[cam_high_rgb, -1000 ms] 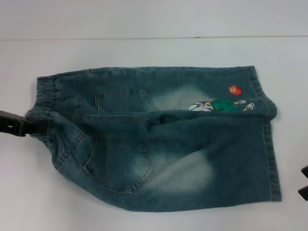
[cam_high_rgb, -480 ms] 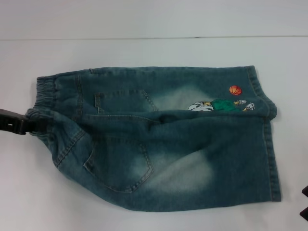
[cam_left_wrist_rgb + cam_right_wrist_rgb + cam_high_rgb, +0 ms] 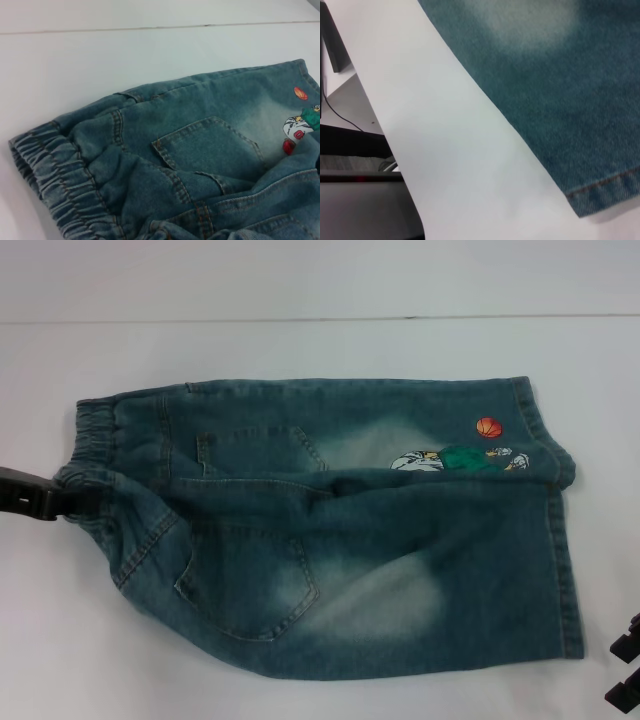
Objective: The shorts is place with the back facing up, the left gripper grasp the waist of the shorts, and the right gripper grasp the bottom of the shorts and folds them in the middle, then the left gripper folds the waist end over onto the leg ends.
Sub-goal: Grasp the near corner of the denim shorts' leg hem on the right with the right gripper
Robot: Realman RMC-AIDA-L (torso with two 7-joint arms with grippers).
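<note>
Left gripper (image 3: 72, 502) is clamped on the waist of the shorts (image 3: 92, 455), biting the gathered elastic band at the end of it nearer the robot, where the denim bunches up against its black fingers. From the shorts (image 3: 340, 530) everything else can be placed: they lie spread on the white surface (image 3: 320, 350), pockets up, waistband toward the robot's left and the bottom of the shorts (image 3: 560, 530) toward its right. The near leg lies folded partly over the far one, its upper edge running just under the cartoon embroidery (image 3: 455, 460) with its orange basketball (image 3: 488, 426).

Right gripper (image 3: 625, 668) sits just off the near hem corner of the shorts, on the robot's right, not touching the cloth — only two dark tips show at the edge of the head view, parted from one another with surface showing between them.

The left wrist view gives what the head view cannot: the ruching of the waistband (image 3: 55, 185) up close, a patch pocket (image 3: 210, 147), and folds of denim heaped nearest the camera. The right wrist view shows only the stitched hem corner (image 3: 600, 192) lying flat on the surface (image 3: 460, 150), and beyond the surface's edge dark equipment with a cable.
</note>
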